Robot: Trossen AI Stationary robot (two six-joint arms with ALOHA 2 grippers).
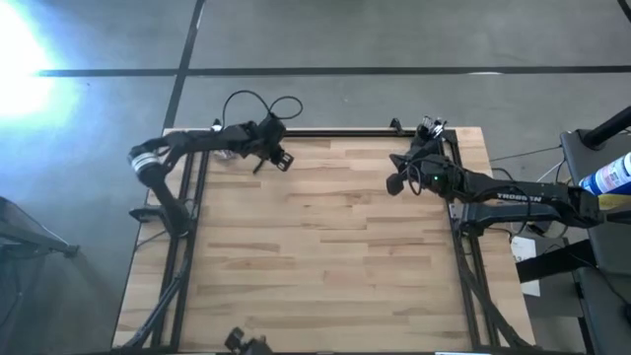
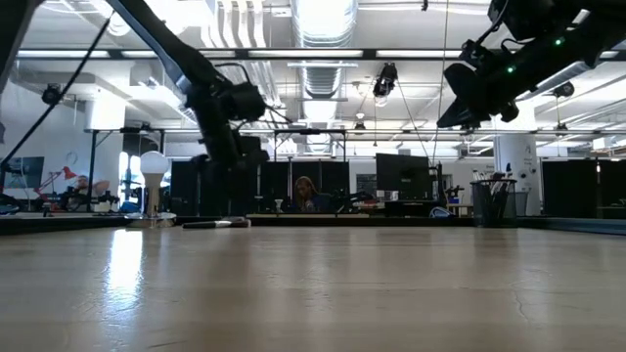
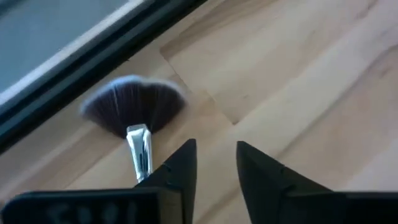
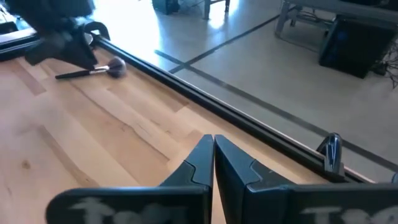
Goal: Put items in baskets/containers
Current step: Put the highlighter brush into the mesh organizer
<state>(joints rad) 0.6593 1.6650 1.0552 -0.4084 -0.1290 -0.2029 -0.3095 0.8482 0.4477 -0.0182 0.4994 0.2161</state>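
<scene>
Nearest in the low view is the wooden table [image 2: 313, 293], pale butcher-block planks with visible grain, smooth and bare across the foreground.

Container: black cup [image 2: 493, 202], cylindrical, standing at the table's far right corner in the low view, with thin dark stems poking above its rim. Their count and tips are too small to make out. In the high view the cup shows just beyond the right arm's wrist.

Right gripper [image 4: 213, 158]: raised above the table near its far right corner, fingers pressed together, nothing between them. In the high view it shows as a dark wedge pointing toward the table's middle.

Fluffy brush [image 3: 134, 112]: lies flat on the wood at the table's far left corner, just beside the black edge rail [image 3: 106, 50]. Dark fanned bristles with pale tips, bright metal ferrule. The handle is cut off behind the left gripper's body in the left wrist view; in the right wrist view it shows as a thin dark stick [image 4: 87, 72].

Left gripper [image 3: 214, 165]: hangs just above the table, beside the brush's ferrule, fingers slightly spread with bare wood showing in the gap, holding nothing.
</scene>
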